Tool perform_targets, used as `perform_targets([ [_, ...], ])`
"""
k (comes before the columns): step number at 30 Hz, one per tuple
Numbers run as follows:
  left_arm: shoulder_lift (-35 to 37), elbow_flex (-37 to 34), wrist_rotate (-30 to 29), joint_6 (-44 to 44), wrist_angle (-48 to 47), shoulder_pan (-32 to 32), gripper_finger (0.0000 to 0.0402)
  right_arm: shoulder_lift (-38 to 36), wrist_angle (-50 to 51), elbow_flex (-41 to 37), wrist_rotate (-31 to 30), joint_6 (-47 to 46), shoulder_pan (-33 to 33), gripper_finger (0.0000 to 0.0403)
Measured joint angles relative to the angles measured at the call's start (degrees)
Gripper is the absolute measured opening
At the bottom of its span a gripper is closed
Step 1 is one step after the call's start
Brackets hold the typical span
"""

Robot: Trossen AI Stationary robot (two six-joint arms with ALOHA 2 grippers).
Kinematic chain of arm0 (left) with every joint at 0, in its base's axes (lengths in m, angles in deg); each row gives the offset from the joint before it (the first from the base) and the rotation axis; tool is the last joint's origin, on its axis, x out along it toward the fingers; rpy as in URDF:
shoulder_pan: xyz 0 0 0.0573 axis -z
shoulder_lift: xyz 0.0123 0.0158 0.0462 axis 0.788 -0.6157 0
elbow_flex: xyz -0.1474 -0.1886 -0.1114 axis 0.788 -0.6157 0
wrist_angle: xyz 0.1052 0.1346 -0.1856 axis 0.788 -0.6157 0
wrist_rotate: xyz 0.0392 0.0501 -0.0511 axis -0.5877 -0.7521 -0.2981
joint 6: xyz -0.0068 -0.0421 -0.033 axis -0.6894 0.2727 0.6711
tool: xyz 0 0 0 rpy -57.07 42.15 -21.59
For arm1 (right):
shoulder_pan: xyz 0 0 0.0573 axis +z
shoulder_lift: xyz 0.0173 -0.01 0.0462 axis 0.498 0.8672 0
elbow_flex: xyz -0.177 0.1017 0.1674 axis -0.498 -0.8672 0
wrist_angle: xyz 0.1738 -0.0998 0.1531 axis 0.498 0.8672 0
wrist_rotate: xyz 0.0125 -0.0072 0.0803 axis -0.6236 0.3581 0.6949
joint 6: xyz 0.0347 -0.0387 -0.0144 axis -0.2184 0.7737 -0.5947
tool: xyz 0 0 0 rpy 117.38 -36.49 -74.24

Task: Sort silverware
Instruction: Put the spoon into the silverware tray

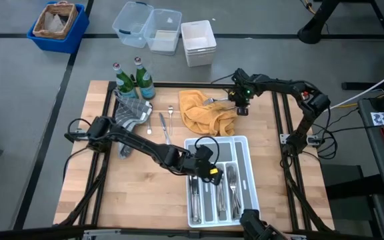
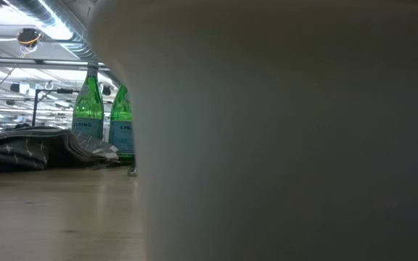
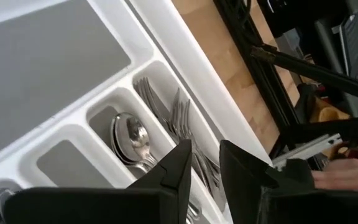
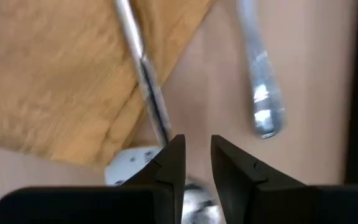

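Note:
The white tray (image 1: 242,143) lies at the table's near middle and holds forks (image 3: 179,118), spoons (image 3: 129,134) and other silverware (image 1: 213,193). My left gripper (image 3: 204,168) hangs over the tray's far end (image 1: 209,170), slightly open, with nothing between its fingers. A yellow cloth (image 1: 202,110) lies beyond the tray with silverware (image 1: 213,101) on it. My right gripper (image 4: 197,158) is at the cloth's right edge (image 1: 241,108), narrowly open. Its fingertips stand at the end of one utensil's shaft (image 4: 148,81). A second handle (image 4: 260,93) lies beside it on the wood. My right gripper points down at the utensil's end (image 4: 163,134) where it leaves the cloth; its left finger (image 4: 173,162) is right at the shaft. I cannot tell whether it touches it. The utensil lies on the cloth and the table.
Two green bottles (image 1: 133,81) and a grey cloth (image 1: 132,113) stand at the far left. A spoon (image 1: 149,123), a fork (image 1: 170,113) and a knife (image 1: 165,130) lie loose left of the yellow cloth. The tray's wall (image 2: 289,130) blocks most of the low view.

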Motion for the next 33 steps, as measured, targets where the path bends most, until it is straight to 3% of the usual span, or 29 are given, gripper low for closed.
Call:
perform_targets([
  [15, 0.00, 0.00, 0.00, -1.53, -1.21, -0.60, 0.0072, -0.08, 3.17, -0.15, 3.18, 0.07, -0.02, 0.0078],
  [20, 0.00, 0.00, 0.00, -1.53, -1.20, -0.63, 0.0072, -0.10, -0.05, -0.55, 0.87, 0.17, -0.02, 0.0078],
  [33, 0.00, 0.00, 0.00, -1.53, -1.16, -0.58, 0.0072, -0.12, 1.70, -0.55, 2.15, 0.24, -0.04, 0.0078],
])
